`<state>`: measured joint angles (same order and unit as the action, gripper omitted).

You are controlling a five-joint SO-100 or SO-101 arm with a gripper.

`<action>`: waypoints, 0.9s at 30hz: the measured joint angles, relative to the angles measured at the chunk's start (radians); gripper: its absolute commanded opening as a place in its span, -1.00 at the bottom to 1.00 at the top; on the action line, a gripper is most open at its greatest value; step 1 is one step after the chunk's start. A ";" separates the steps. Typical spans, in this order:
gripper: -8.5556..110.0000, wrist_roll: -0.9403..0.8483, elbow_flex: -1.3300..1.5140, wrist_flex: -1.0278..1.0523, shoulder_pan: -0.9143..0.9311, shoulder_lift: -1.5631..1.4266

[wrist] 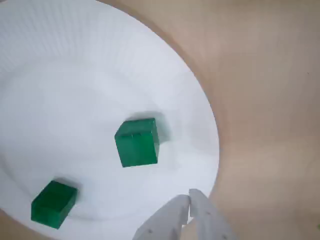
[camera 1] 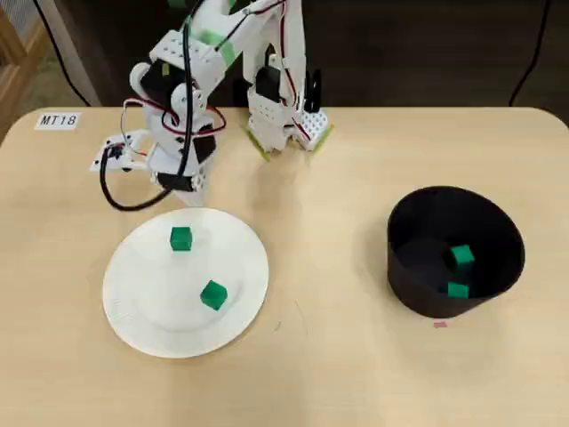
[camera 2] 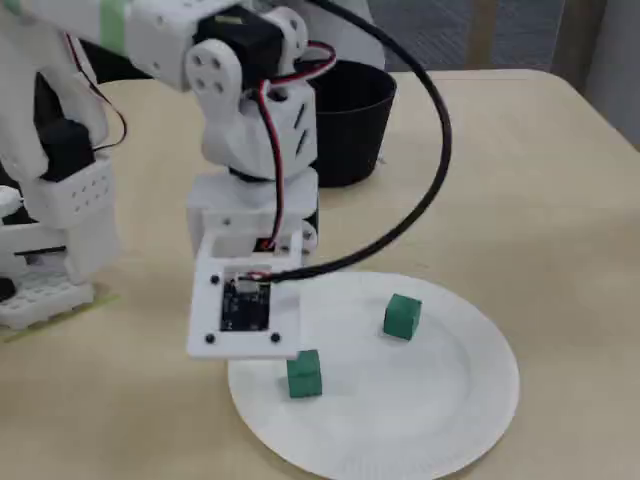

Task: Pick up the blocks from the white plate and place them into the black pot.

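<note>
Two green blocks lie on the white plate (camera 1: 142, 302): one (camera 1: 180, 238) near its far edge, one (camera 1: 213, 294) nearer the middle. Both show in the wrist view (wrist: 137, 142) (wrist: 54, 203) and in the fixed view (camera 2: 304, 374) (camera 2: 402, 316). Two more green blocks (camera 1: 461, 256) (camera 1: 457, 289) lie inside the black pot (camera 1: 418, 298) at the right. My gripper (wrist: 190, 206) hangs over the plate's far edge, above and beside the nearest block, with its jaws together and nothing between them. In the fixed view the camera board hides the fingertips.
The arm's base (camera 1: 284, 120) stands at the table's far edge, with a black cable (camera 1: 120, 200) looping to the left of the gripper. A label reading MT18 (camera 1: 59, 120) is at the far left. The pot also shows behind the arm in the fixed view (camera 2: 350, 120).
</note>
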<state>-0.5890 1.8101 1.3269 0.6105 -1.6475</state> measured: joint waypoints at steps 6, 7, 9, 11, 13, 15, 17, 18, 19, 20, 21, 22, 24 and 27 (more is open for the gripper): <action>-0.83 -0.032 -0.041 -0.014 -0.002 0.052; -0.73 -0.032 -0.046 -0.014 0.005 0.054; -0.57 -0.034 -0.049 -0.014 0.015 0.055; -0.49 -0.041 -0.049 -0.011 0.023 0.055; -0.42 -0.041 -0.049 -0.002 0.032 0.055; -0.37 -0.041 -0.049 0.000 0.044 0.055; -0.32 -0.041 -0.049 0.000 0.048 0.067; -0.30 -0.041 -0.049 -0.002 0.048 0.075; -0.30 -0.041 -0.049 -0.002 0.048 0.081; -0.29 -0.040 -0.049 -0.002 0.046 0.087; -0.29 -0.038 -0.049 -0.002 0.044 0.094; -0.28 -0.032 -0.049 -0.002 0.044 0.100; -0.27 -0.025 -0.049 -0.014 0.044 0.104; -0.26 -0.011 -0.049 -0.034 0.046 0.118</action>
<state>-0.5998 1.7610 1.2931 0.6565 -1.5294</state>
